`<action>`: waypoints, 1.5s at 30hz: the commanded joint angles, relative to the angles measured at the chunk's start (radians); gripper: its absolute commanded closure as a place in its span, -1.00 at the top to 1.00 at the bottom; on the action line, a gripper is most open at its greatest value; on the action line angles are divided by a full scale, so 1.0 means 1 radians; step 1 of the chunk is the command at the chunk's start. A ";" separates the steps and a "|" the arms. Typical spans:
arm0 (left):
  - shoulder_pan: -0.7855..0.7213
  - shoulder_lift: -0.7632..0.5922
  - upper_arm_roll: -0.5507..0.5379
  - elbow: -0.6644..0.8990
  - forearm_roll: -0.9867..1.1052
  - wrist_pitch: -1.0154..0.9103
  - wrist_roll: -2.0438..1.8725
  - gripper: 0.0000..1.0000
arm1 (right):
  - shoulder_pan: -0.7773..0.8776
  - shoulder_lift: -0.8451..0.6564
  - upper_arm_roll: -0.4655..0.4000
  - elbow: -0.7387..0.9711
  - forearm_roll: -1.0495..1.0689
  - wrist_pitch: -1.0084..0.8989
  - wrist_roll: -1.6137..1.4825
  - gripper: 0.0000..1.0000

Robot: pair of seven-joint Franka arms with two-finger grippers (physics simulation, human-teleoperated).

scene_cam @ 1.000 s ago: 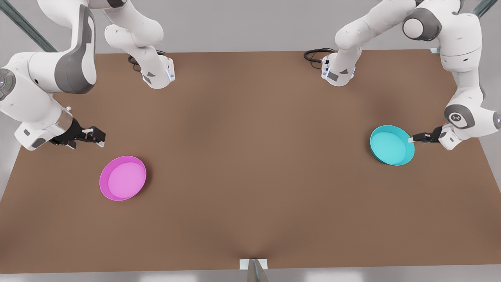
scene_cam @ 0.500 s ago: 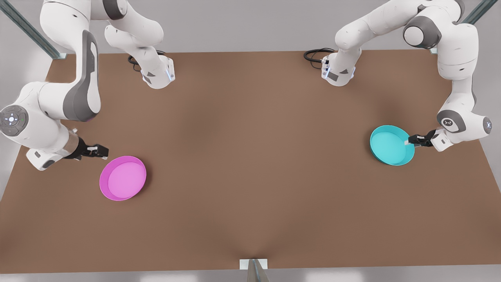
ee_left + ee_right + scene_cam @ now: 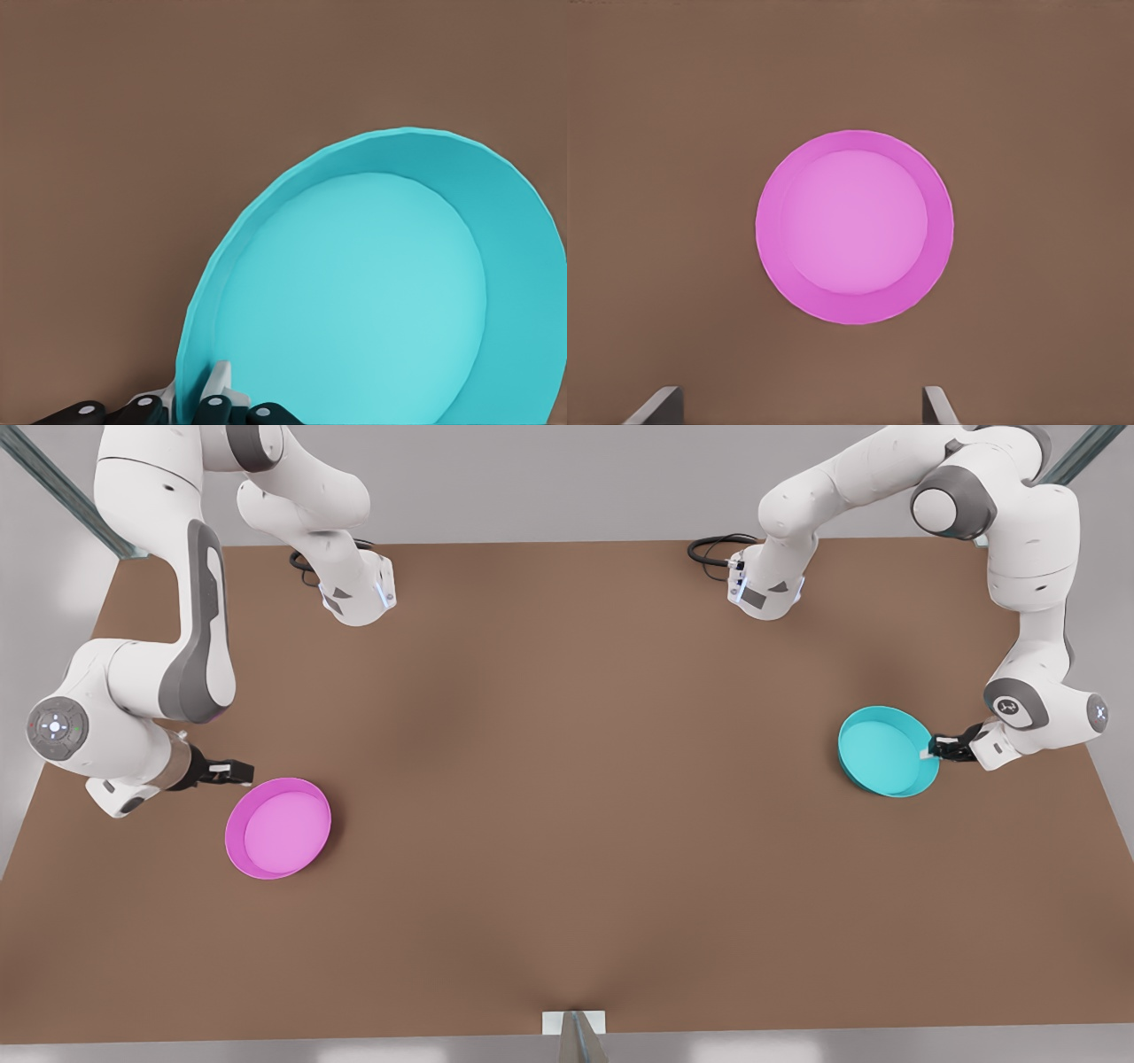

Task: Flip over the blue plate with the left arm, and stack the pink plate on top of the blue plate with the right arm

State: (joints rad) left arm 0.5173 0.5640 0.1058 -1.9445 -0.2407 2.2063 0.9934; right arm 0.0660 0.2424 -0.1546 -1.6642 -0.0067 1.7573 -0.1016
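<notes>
- The pink plate (image 3: 278, 828) sits open side up on the brown table (image 3: 567, 797), toward the front view's left and nearer the camera than the blue plate; it lies flat and untouched.
- The right end effector (image 3: 232, 771) is above the pink plate's far-left rim, still well above the table. In the right wrist view its two fingertips (image 3: 656, 405) stand wide apart with the pink plate (image 3: 854, 227) ahead between them, so it holds nothing.
- My judgement: this arm should wait or close in slowly, since stacking cannot start until the blue plate lies face down.
- The blue plate (image 3: 888, 751) is at the front view's right, well apart from the pink one, with its hollow facing the camera.
- The left end effector (image 3: 935, 749) is at the blue plate's rim on the front view's right. In the left wrist view its fingers (image 3: 217, 382) are clamped on either side of the rim wall of the blue plate (image 3: 354, 292).
- The step in hand looks like the start of the flip. Done well, it needs a firm pinch, a lift high enough for the far edge to clear the table, then a smooth wrist roll; a thin rim hold could slip.
</notes>
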 commanded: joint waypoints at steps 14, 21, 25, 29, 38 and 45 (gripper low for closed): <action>-0.123 -0.130 0.000 0.121 0.092 -0.250 -0.251 -0.57 | -0.012 0.000 0.000 -0.029 0.008 0.045 -0.047 1.00; -0.583 -0.144 -0.011 0.470 0.380 -0.697 -1.084 -0.57 | -0.256 0.096 -0.002 -0.019 0.071 0.165 -0.395 1.00; -0.925 -0.047 -0.011 0.670 0.776 -0.984 -1.457 -0.57 | -0.278 0.251 0.000 -0.028 0.138 0.283 -0.495 1.00; -1.217 0.128 -0.011 0.743 1.276 -1.186 -1.584 -0.57 | -0.298 0.328 0.003 -0.032 0.246 0.355 -0.578 1.00; -1.505 0.427 -0.011 0.894 1.535 -1.452 -1.926 -0.57 | -0.282 0.394 0.003 -0.028 0.310 0.462 -0.581 1.00; -1.548 0.620 -0.077 1.086 1.534 -1.357 -2.043 -0.57 | -0.284 0.419 0.007 -0.037 0.312 0.475 -0.583 1.00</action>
State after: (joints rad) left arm -1.0247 1.1729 0.0303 -0.8700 1.2863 0.8445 -0.4233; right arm -0.2182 0.6621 -0.1475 -1.6996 0.3017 2.2114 -0.5406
